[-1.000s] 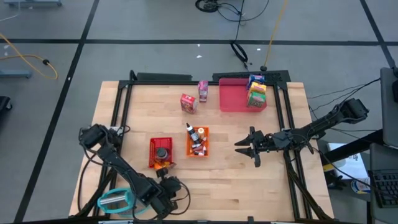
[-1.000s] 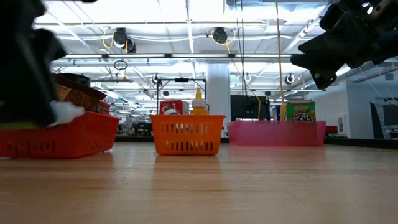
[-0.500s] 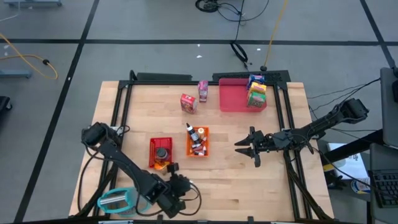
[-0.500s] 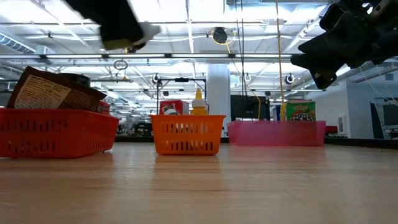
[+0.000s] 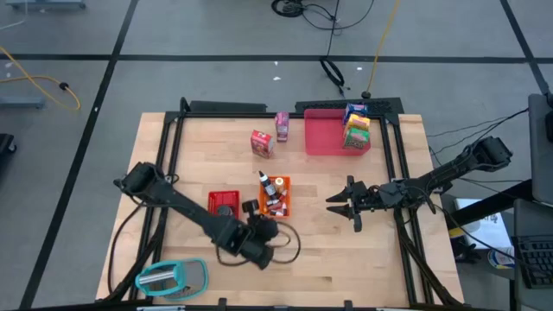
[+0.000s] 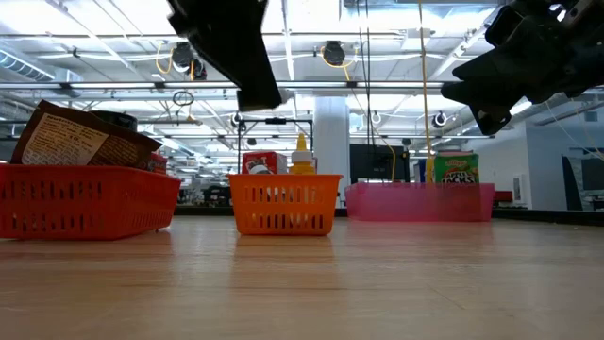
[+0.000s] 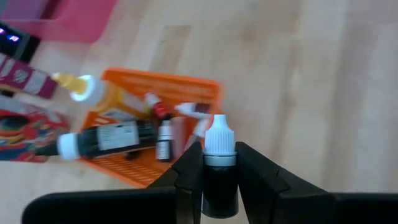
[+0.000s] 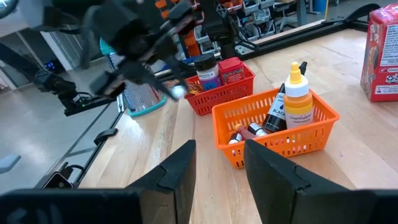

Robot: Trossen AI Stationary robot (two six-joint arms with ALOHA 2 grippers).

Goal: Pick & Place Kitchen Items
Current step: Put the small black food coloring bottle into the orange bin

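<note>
My left gripper (image 5: pixel 251 210) hangs above the table between the red bin (image 5: pixel 210 221) and the orange bin (image 5: pixel 286 200), shut on a small dark bottle with a white cap (image 7: pixel 219 138). In the low view the left gripper (image 6: pixel 253 93) is high above the bins. The orange bin (image 7: pixel 186 87) holds a yellow-capped bottle (image 7: pixel 93 93) and several small bottles. My right gripper (image 5: pixel 333 206) is open and empty, right of the orange bin and above the table. It also shows in the right wrist view (image 8: pixel 217 168). My left gripper pinches the bottle's dark body (image 7: pixel 219 183) between its two fingers (image 7: pixel 189 174), just below the white cap. The cap sticks out past the fingertips. The bottle is lifted clear of the table and the bins.
A red carton (image 5: pixel 262 142) and a pink carton (image 5: pixel 282 126) stand at the far middle. A pink tray (image 5: pixel 324 138) at the far right holds cartons (image 5: pixel 356 128). The red bin holds a dark can (image 5: pixel 225 211). A teal-rimmed oval object (image 5: pixel 171 278) lies at the near left.
My left gripper has risen from table height by the teal-rimmed object and gone toward the far and right edges, to the orange bin, carrying the bottle, which is now lifted clear. My right gripper has kept still.
</note>
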